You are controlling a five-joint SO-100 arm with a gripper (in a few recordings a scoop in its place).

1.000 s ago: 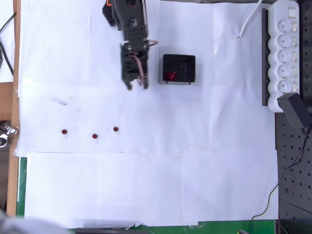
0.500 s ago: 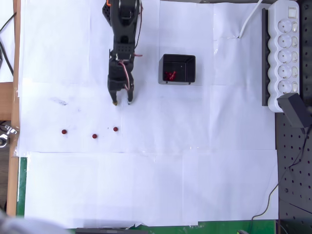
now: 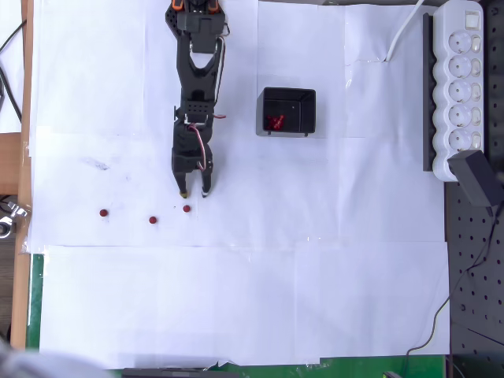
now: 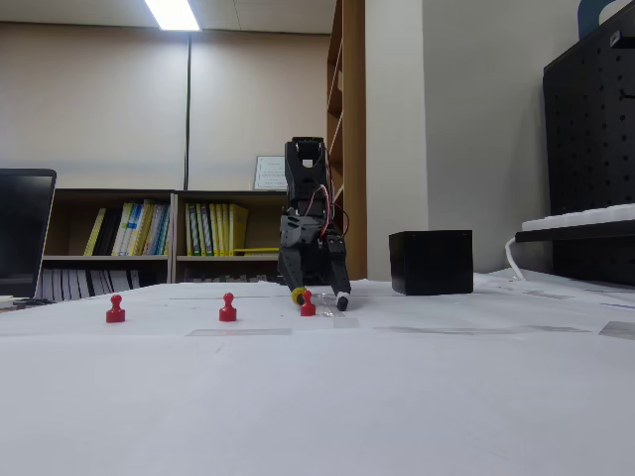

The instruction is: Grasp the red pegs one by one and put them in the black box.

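Black two-finger gripper (image 3: 194, 194) hangs low with jaws spread, just short of the nearest small red peg (image 3: 187, 209). Two red pegs (image 3: 153, 220) stand toward the worktop's left edge. Glossy black box (image 3: 288, 112) holds several pegs.

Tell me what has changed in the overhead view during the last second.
The black robot arm stretched away from the small glossy black box, downward in the overhead view. Its gripper now hangs open just above the rightmost of three tiny dark red pegs on the white paper. It took hold of nothing and released nothing. The three pegs, the box and the red pegs inside it stayed where they were.
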